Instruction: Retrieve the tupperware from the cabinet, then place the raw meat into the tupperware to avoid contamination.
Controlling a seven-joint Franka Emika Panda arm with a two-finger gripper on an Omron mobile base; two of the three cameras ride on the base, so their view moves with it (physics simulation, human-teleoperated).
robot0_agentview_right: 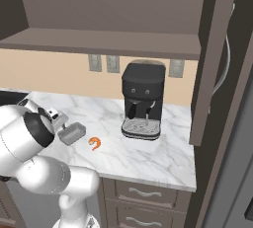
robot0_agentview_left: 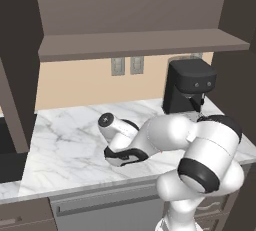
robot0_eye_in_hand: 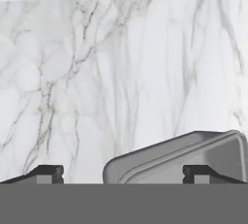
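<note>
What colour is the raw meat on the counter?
Orange, with a paler streak; the raw meat shows best in the right base view.

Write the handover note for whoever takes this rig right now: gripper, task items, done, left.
Gripper: open, low over the marble counter, with the tupperware between its fingertips at one wall, not clamped.
Tupperware: out of the cabinet, resting on the counter, empty as far as visible.
Raw meat: on the counter just beside the tupperware, apart from it, toward the coffee machine.
Done: container retrieved and set down.
Left: clear the gripper from the container, pick up the meat, drop it in the tupperware.
</note>
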